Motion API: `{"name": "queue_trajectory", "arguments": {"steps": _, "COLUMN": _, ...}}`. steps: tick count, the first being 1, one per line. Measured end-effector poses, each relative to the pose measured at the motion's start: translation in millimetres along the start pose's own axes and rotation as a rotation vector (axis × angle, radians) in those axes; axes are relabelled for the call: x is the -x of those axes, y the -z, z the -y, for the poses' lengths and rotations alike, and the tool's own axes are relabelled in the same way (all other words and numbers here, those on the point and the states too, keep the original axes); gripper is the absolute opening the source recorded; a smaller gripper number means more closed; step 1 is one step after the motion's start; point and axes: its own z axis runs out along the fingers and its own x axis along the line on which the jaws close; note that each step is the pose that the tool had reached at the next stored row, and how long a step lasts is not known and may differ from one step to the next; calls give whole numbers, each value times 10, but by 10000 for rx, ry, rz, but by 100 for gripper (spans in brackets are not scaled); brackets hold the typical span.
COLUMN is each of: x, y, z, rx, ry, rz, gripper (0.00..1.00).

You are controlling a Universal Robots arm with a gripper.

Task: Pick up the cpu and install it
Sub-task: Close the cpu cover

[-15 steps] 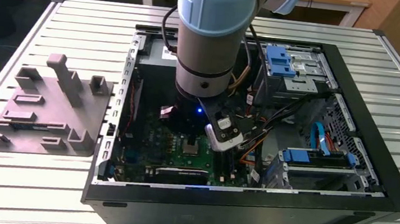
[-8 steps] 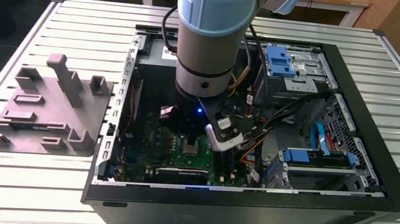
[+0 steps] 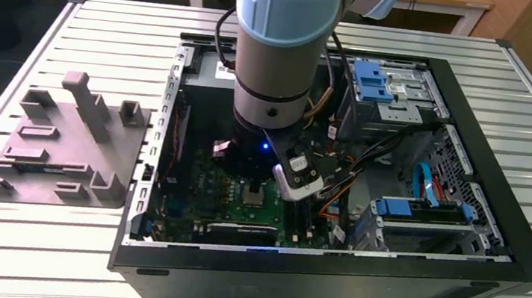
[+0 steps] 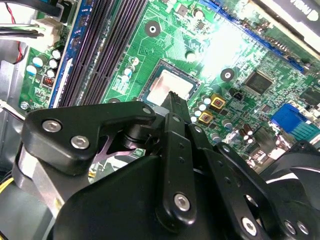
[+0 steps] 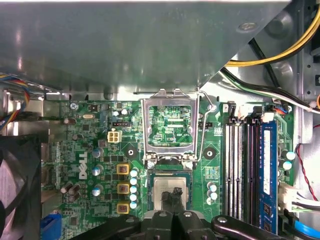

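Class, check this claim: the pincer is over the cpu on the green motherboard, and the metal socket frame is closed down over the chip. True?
Not quite. The first wrist view shows the metal socket frame swung open, beside the cpu rather than over it. The pincer is indeed over the cpu on the green motherboard.

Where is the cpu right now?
In the first wrist view the cpu sits on the motherboard, beside the open frame, beneath the end effector.
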Motion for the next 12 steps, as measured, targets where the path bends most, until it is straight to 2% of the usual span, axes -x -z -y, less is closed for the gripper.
{"name": "queue_trajectory", "arguments": {"steps": 6, "x": -7, "y": 263, "z": -7, "rx": 0, "ry": 0, "rz": 1, "gripper": 11}}
{"name": "queue_trajectory", "arguments": {"steps": 8, "x": -7, "y": 273, "z": -7, "rx": 1, "ry": 74, "rz": 10, "gripper": 11}}
{"name": "queue_trajectory", "arguments": {"steps": 12, "x": -8, "y": 273, "z": -7, "rx": -13, "ry": 788, "rz": -5, "gripper": 11}}
